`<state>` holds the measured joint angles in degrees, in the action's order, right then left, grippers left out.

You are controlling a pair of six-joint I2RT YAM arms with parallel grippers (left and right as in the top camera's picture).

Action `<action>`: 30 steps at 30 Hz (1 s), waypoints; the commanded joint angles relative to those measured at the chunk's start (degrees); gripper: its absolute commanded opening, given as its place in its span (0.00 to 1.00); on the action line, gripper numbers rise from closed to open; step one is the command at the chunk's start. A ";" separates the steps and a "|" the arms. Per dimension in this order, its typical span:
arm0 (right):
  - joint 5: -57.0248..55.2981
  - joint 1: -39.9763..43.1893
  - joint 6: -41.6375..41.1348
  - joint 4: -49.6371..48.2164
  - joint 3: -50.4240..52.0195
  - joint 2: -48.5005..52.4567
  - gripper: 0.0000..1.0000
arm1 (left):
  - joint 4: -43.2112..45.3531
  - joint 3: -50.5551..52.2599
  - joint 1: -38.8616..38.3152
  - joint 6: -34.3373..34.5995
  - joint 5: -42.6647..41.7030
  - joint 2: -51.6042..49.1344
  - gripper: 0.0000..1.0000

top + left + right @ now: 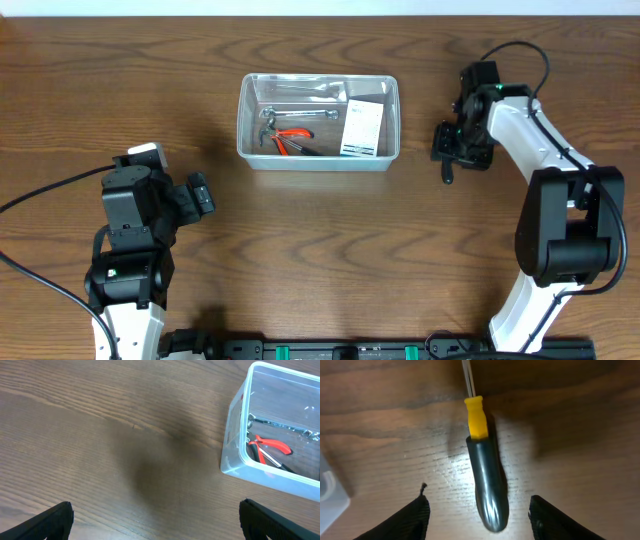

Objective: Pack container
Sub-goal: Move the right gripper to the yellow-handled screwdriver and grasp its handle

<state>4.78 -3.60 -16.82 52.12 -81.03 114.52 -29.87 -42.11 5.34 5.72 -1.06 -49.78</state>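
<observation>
The clear container point(243, 128) stands at the table's upper middle and holds red-handled pliers point(292, 135), a wrench point(300, 110) and a small white-and-blue box point(360, 128). It shows at the right of the left wrist view point(235, 435). A screwdriver with a black handle and yellow collar point(487, 485) lies on the table right of the container; its handle end shows in the overhead view point(447, 176). My right gripper point(479, 515) is open just above it, a finger on each side of the handle, not touching. My left gripper point(155, 520) is open and empty over bare wood at the lower left.
The wooden table point(330, 250) carries nothing else. A corner of the container point(327, 492) shows at the left edge of the right wrist view. Black cables point(40, 190) trail from the left arm's base.
</observation>
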 commanded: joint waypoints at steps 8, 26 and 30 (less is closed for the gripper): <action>0.59 -0.33 5.35 -7.91 5.84 0.15 0.56 | -0.11 -1.25 -0.24 -0.79 0.66 -0.07 0.98; 0.61 -0.33 5.29 -12.50 9.64 0.15 0.18 | -0.09 -1.25 -0.24 -0.79 0.66 -0.07 0.98; 0.61 -0.33 5.29 -12.37 9.62 0.15 0.11 | -0.11 -1.25 -0.24 -0.79 0.66 -0.07 0.98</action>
<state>4.99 -3.60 -11.53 39.38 -72.79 113.82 -29.87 -42.11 5.34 5.72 -1.08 -49.78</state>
